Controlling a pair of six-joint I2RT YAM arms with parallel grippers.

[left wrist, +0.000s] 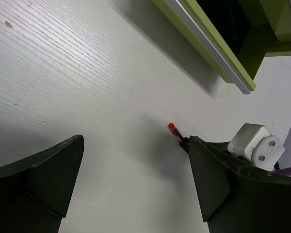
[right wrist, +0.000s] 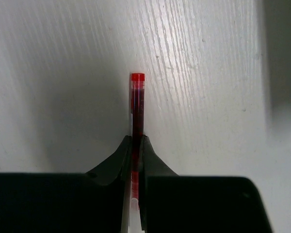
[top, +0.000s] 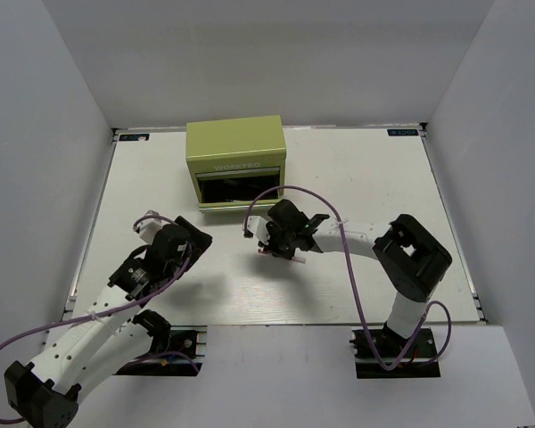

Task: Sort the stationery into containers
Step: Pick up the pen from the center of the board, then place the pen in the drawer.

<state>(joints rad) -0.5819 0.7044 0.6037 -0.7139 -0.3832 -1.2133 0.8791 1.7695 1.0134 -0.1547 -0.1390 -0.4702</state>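
Observation:
My right gripper (right wrist: pixel 137 141) is shut on the thin red pen (right wrist: pixel 137 104), whose red end sticks out past the fingertips just above the white table. In the top view the right gripper (top: pixel 269 248) is in front of the olive-green tool chest (top: pixel 235 153), which has a drawer (top: pixel 241 203) pulled open. The pen's red tip (left wrist: pixel 172 127) also shows in the left wrist view beside my right finger. My left gripper (left wrist: pixel 136 179) is open and empty over bare table, left of the pen; it sits at the left in the top view (top: pixel 174 234). No other stationery is in view.
The chest's open drawer edge (left wrist: pixel 208 46) runs across the upper right of the left wrist view. White walls enclose the table on three sides. A purple cable (top: pixel 339 223) loops over the right arm.

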